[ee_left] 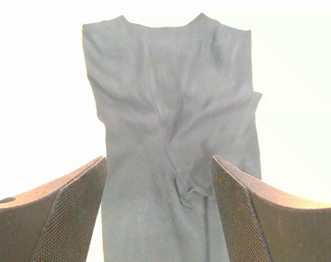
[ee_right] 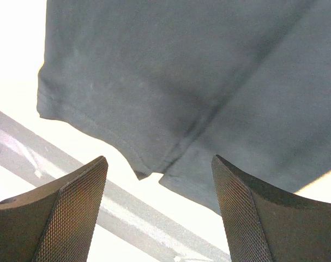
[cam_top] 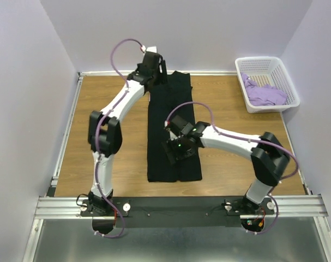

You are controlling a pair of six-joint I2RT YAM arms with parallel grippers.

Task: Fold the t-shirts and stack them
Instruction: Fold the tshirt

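The black t-shirt (cam_top: 170, 123) lies on the table folded into a long narrow strip, running from the back edge toward the front. It fills the left wrist view (ee_left: 176, 136) and the right wrist view (ee_right: 209, 82), where its hem shows. The lavender t-shirt (cam_top: 266, 94) lies crumpled in the white basket (cam_top: 247, 66). My left gripper (cam_top: 154, 71) hovers open over the shirt's far end, empty (ee_left: 160, 218). My right gripper (cam_top: 179, 150) hovers open over the strip's near half, empty (ee_right: 160, 218).
The basket stands at the back right corner of the wooden table (cam_top: 110, 109). A metal rail (cam_top: 181, 206) runs along the front edge and shows in the right wrist view (ee_right: 127, 213). Purple walls close in the back and sides.
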